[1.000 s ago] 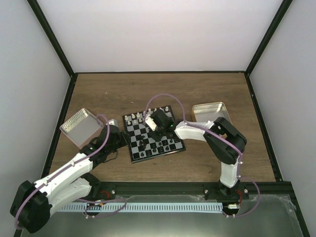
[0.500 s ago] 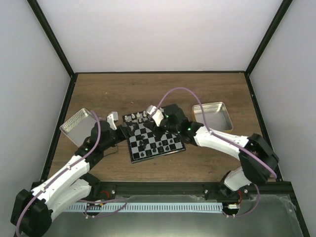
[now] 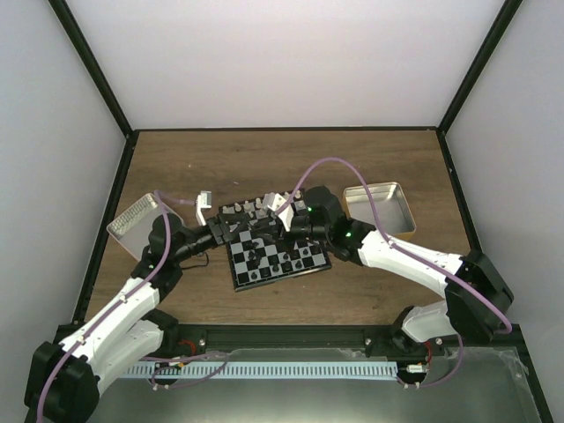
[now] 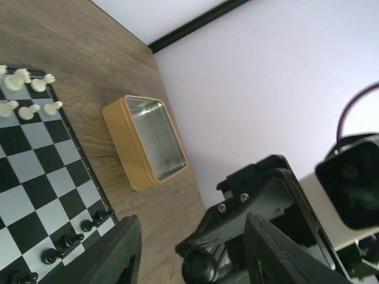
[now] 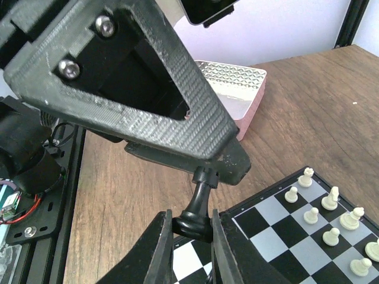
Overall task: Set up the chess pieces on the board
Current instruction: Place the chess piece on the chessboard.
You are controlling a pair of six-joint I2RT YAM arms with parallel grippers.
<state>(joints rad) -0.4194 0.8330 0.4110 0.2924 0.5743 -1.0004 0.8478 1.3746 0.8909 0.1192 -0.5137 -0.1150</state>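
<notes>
From overhead, both arms reach in over the board point(image 3: 282, 275), which lies slightly askew in the middle of the wooden table point(image 3: 264, 163). One open tin point(image 3: 137, 225) sits off its left side and another tin point(image 3: 379, 207) off its right. The left gripper point(image 3: 220, 231) hangs at the board's left edge and the right gripper point(image 3: 284, 225) over its far half. From up there I can't tell what either one is doing, because the arms cover their own fingers.

The right wrist camera settles it. The right gripper's two fingers point(image 5: 160, 245) are clamped on the round base of a black piece point(image 5: 198, 198). The piece is held up off the squares and tilted, with its head between the two big ribbed fingers point(image 5: 148, 89) of the left gripper, touching neither. Both of those fingers are visible in this view, one behind the other.

The left wrist camera shows both of that gripper's fingers standing well apart. The right gripper's body pokes into the gap, with a rounded black shape at its end that touches neither finger.

That view also shows a short row of black pieces point(image 4: 65, 245) standing along the board's near end, near the gold-walled tin. The white pieces point(image 4: 26, 94) are clustered at the far end. Overhead, these are only specks.
</notes>
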